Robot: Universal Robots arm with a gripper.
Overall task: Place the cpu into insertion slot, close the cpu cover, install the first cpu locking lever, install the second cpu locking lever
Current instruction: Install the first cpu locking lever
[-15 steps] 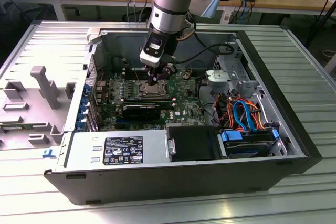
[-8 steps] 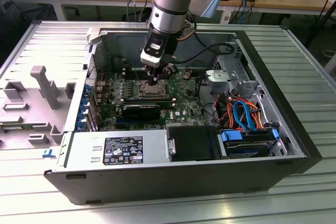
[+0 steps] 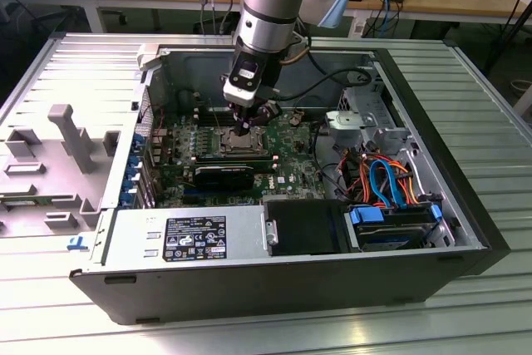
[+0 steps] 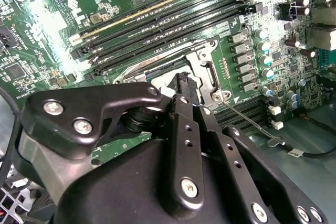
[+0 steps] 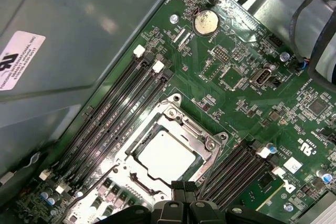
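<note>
With the gripper (image 5: 184, 188) pressed together, empty, just above the insertion slot (image 5: 167, 153), the seated cpu (image 5: 164, 155) could be scratched if the cpu cover (image 5: 207, 145) were pushed askew.

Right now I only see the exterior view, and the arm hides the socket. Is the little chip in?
Observer: Yes. In the first wrist view the cpu lies flat in the insertion slot, the cpu cover framing it.
Operator: Is the gripper holding anything?
Observer: No, the gripper is shut with nothing between its tips.
Operator: Any levers?
Observer: In the second wrist view one thin lever juts away from the socket.
</note>
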